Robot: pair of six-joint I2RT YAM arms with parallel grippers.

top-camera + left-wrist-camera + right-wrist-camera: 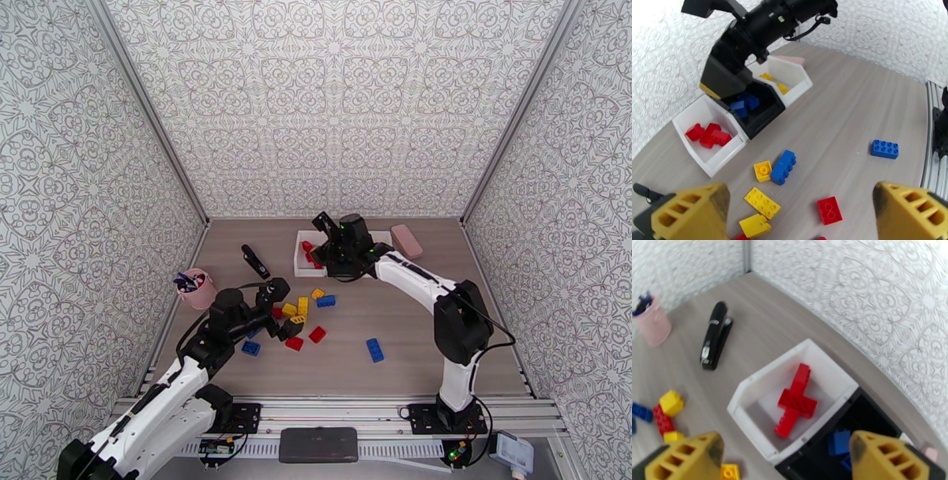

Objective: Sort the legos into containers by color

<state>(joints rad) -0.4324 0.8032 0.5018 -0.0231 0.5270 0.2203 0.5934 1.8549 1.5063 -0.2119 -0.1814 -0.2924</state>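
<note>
Directly beneath the wide-spread, empty right gripper: white tray with red legos. Touching it, black tray, partly cut off, blue bricks inside blurred. Below the left gripper, likewise gaping and empty: loose legos, the lowest clipped by the frame edge.

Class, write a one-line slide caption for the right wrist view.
Open end effector over a white tray of red bricks, next to a black tray holding blue bricks.
</note>
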